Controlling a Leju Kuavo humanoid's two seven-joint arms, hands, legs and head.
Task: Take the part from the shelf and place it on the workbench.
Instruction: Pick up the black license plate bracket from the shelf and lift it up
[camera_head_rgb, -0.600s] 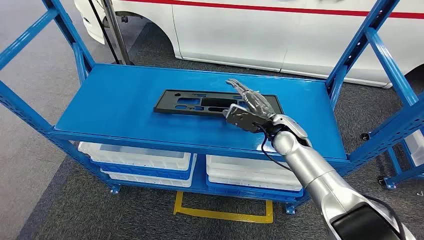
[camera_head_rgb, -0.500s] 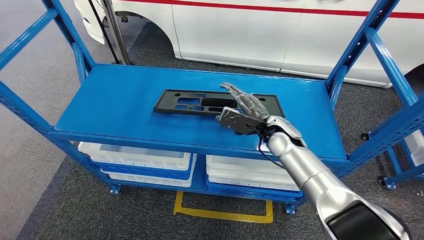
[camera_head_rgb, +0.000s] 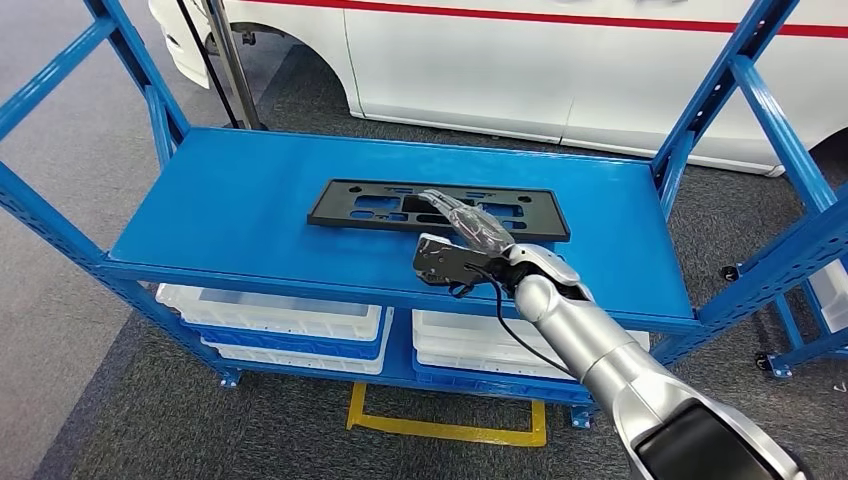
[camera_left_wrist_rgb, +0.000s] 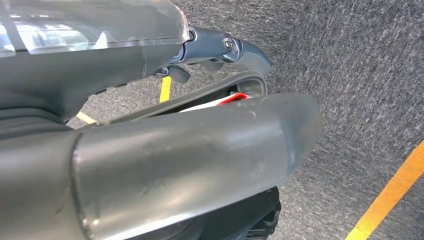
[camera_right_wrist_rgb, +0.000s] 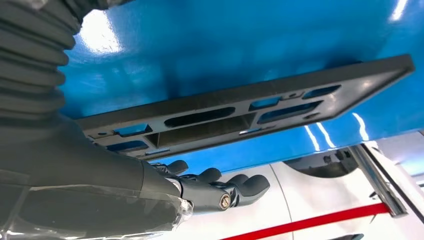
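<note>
A white car (camera_head_rgb: 560, 70) with a red stripe (camera_head_rgb: 560, 17) stands behind on grey carpeted floor (camera_head_rgb: 70, 330), white bins (camera_head_rgb: 270, 318) in blue trays sit on the lower level, and yellow floor tape (camera_head_rgb: 445, 428) lies below.

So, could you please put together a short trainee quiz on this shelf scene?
1. True or false: the flat black plastic frame with cut-outs lies on the blue metal shelf.
2. Which hand reaches over the frame? A left, B right.
3. Fill in: under the shelf sit white plastic ____.

Key: 1 true. 2 B: the right hand, fingers extended, holding nothing. 3 bins.
</note>
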